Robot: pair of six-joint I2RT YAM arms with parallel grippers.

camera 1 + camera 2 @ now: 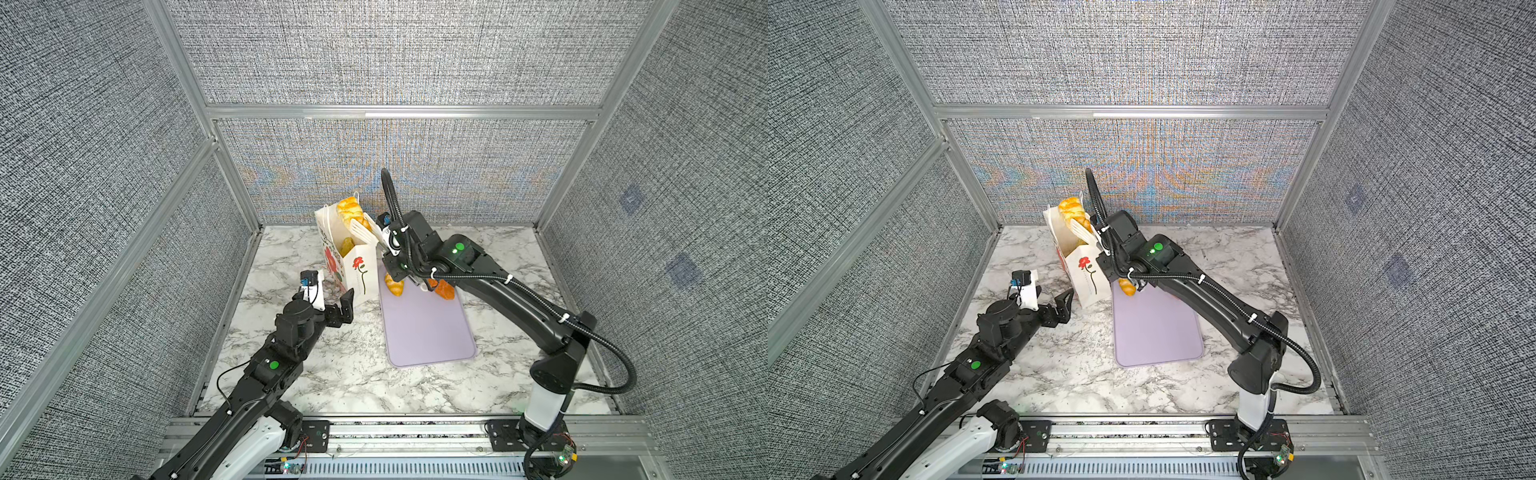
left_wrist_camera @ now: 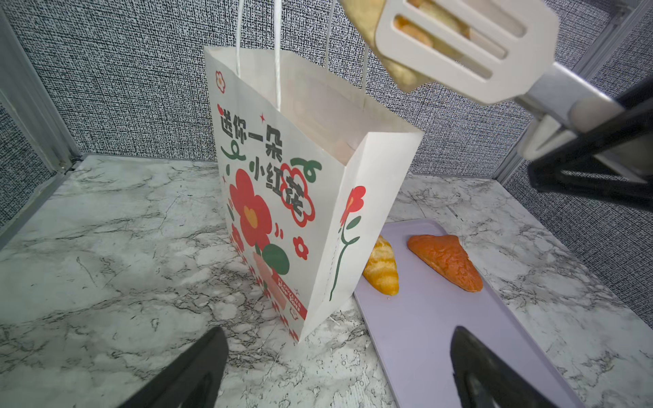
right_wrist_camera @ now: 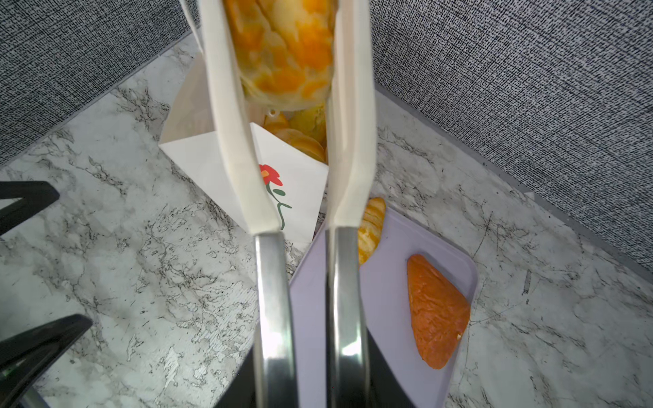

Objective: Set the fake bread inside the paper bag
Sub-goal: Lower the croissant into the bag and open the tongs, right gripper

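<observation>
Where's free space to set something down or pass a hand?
Free: near half of the lavender tray; marble table in front of the tray, between the arms. Crowded: tray's far end with a croissant and triangular pastry, hard by the paper bag, tongs overhead, left gripper just left of the tray.

Top views look down from high; close wrist views share the paper bag (image 2: 282,197).

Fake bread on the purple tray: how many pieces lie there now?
2. A striped croissant lies at the far end of the tray, next to the paper bag; an orange-brown triangular piece lies beside it. Both wrist views show that end, so none seems hidden.
</observation>
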